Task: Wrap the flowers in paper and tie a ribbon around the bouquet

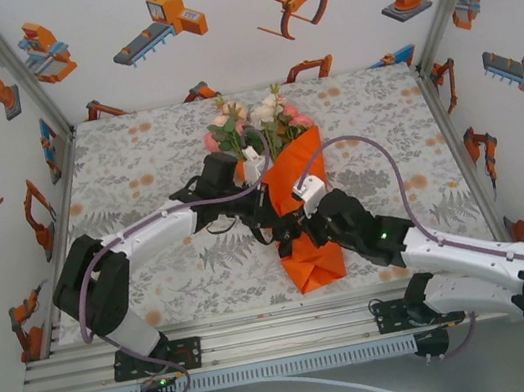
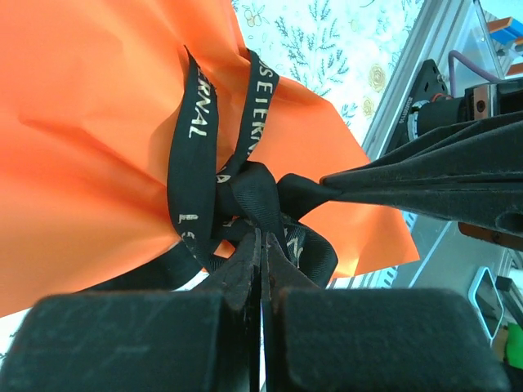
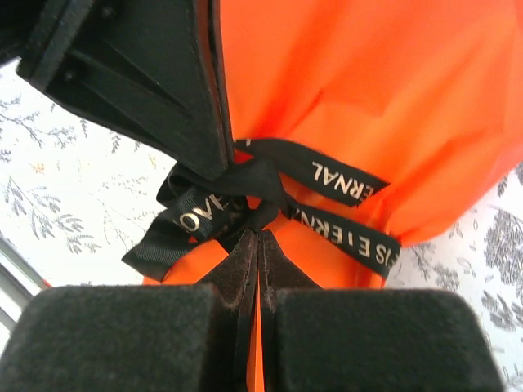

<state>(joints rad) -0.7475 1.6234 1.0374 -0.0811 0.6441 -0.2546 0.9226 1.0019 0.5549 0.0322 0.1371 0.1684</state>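
Note:
The bouquet lies mid-table, with pink and white flowers (image 1: 254,121) sprouting from the far end of the orange paper (image 1: 305,170) cone. A black ribbon (image 2: 196,163) with gold lettering circles the paper (image 2: 98,122) and is knotted at the narrow waist. My left gripper (image 2: 261,238) is shut on a ribbon strand just below the knot. My right gripper (image 3: 260,233) is shut on another strand of the ribbon (image 3: 343,180) at the knot, in front of the paper (image 3: 368,82). From overhead, the left gripper (image 1: 267,210) and right gripper (image 1: 288,230) meet tip to tip at the waist.
The leaf-print tablecloth (image 1: 137,177) spreads to either side of the bouquet. Aluminium rails (image 1: 266,332) edge the near side, and walls with robot cartoons enclose the table. The paper's folded bottom (image 1: 315,266) lies near the front edge.

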